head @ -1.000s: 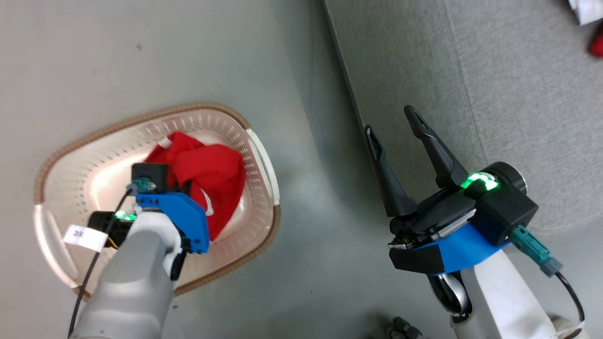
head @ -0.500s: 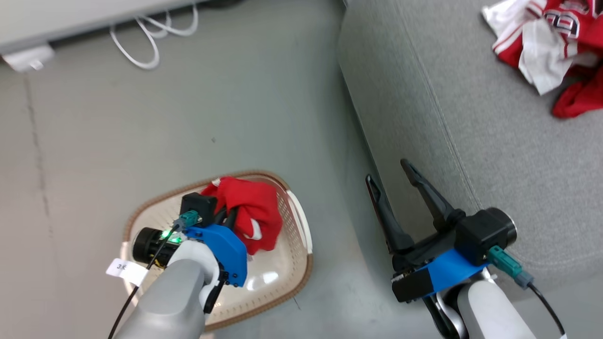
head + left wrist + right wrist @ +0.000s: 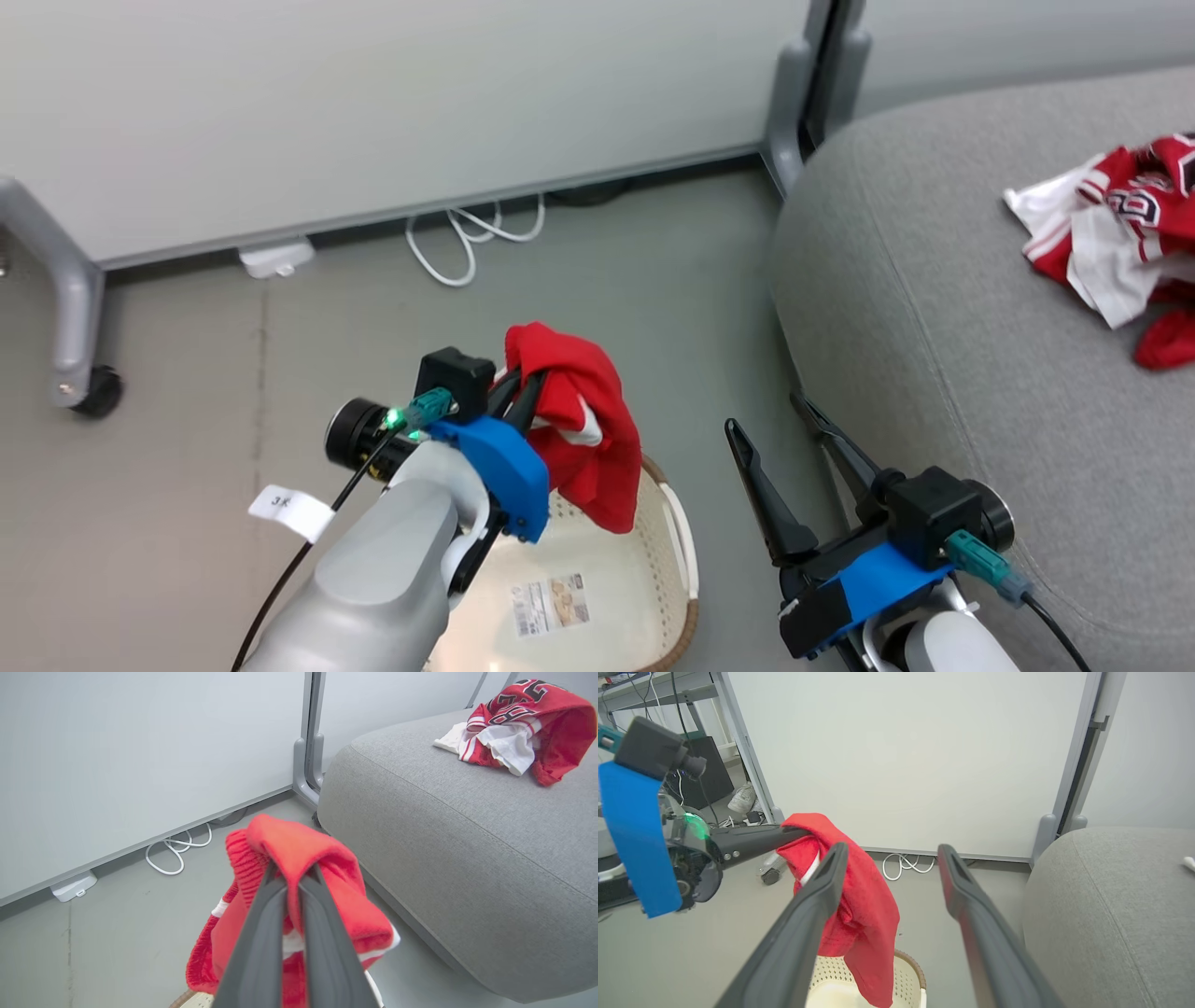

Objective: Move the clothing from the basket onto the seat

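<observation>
Raised since the earlier frame: red garment (image 3: 588, 439), which hung above the basket (image 3: 653, 579) at lower centre, pinched by the left gripper (image 3: 292, 875). Right gripper (image 3: 766, 413) stood spread and empty, lower right. Jersey (image 3: 1120, 224) already lay on the seat (image 3: 934, 327), upper right; one transfer apparently remained.

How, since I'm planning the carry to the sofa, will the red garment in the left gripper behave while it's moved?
Probably floppy: the red garment folds over the left gripper and hangs limp above the basket. Likely light: a pinch on one fold holds it all. Its loose tail may swing and snag on the seat edge.
</observation>
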Motion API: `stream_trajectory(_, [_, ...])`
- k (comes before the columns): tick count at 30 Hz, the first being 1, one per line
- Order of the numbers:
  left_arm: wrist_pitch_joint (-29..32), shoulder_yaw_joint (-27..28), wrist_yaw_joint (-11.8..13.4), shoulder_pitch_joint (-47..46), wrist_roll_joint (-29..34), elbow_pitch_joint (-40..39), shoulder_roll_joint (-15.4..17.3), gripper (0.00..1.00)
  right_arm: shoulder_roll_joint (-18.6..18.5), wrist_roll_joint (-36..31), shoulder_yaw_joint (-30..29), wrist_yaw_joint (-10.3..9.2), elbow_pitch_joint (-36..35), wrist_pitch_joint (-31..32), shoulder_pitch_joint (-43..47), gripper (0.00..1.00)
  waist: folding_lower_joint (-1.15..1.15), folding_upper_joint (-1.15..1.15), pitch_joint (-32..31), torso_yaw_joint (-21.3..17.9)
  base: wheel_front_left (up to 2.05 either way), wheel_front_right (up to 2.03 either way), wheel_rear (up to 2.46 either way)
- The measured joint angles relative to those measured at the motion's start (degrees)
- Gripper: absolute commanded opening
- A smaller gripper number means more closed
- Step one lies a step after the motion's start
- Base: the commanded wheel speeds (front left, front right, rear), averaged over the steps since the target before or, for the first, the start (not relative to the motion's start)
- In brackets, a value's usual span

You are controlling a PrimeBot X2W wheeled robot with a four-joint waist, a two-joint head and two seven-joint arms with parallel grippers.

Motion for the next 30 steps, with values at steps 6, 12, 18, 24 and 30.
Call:
stream_trajectory(6, [0.7,-2.1,0.0,-2.7,-1.9,-2.3,-0.3,0.0,0.0,0.1,-0.3,0.0,0.2,1.0,1.7,1.0,0.0,0.0,-3.5,2.9,0.0,0.0,0.0])
stream_trajectory(12, [1.8,-3.7,0.0,-5.5,-3.8,-4.4,-0.7,0.0,0.0,0.0,-0.4,0.0,0.5,1.8,2.5,1.0,0.0,0.0,-5.9,4.4,0.0,0.0,0.0])
stream_trajectory(18, [2.6,-4.4,0.0,-7.2,-4.8,-5.4,-0.9,0.0,0.0,0.5,0.2,0.0,0.8,2.4,3.1,1.0,0.01,0.0,-7.1,4.9,0.0,0.0,0.0])
stream_trajectory(24, [2.6,-5.0,0.0,-7.8,-5.8,-5.9,-1.0,0.0,0.0,1.2,1.7,0.0,1.1,3.3,3.1,1.0,0.01,0.0,-7.3,5.1,0.0,0.0,0.0])
stream_trajectory(30, [2.6,-5.7,0.1,-7.8,-6.4,-6.5,-1.1,0.0,0.0,3.2,3.8,0.0,3.0,5.9,1.1,1.0,0.01,0.0,-6.9,5.0,0.0,0.0,0.0])
